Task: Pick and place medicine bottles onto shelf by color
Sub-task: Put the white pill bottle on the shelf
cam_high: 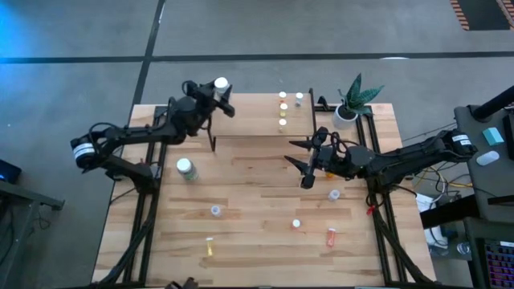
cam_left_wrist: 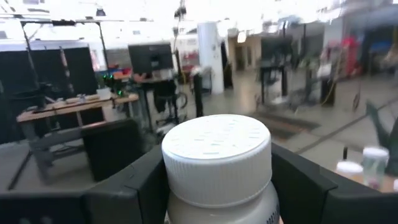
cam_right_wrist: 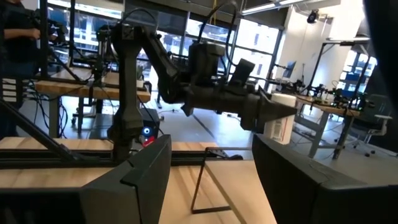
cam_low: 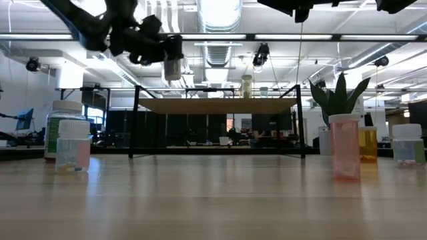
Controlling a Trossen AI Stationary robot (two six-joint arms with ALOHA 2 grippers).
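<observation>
My left fingers [cam_left_wrist: 124, 186] pinch a large white bottle [cam_left_wrist: 217, 165] by its sides, held in the air over the shelf's [cam_high: 249, 116] left end. Four small bottles [cam_high: 283, 110] stand near the shelf's right end. My right fingers [cam_high: 301, 164] are spread and empty above the table [cam_high: 257, 233], where other bottles [cam_high: 186, 168] stand scattered

Large white bottle [cam_high: 220, 84] held above shelf [cam_high: 249, 116], small bottles [cam_high: 283, 110] on shelf, others scattered
</observation>
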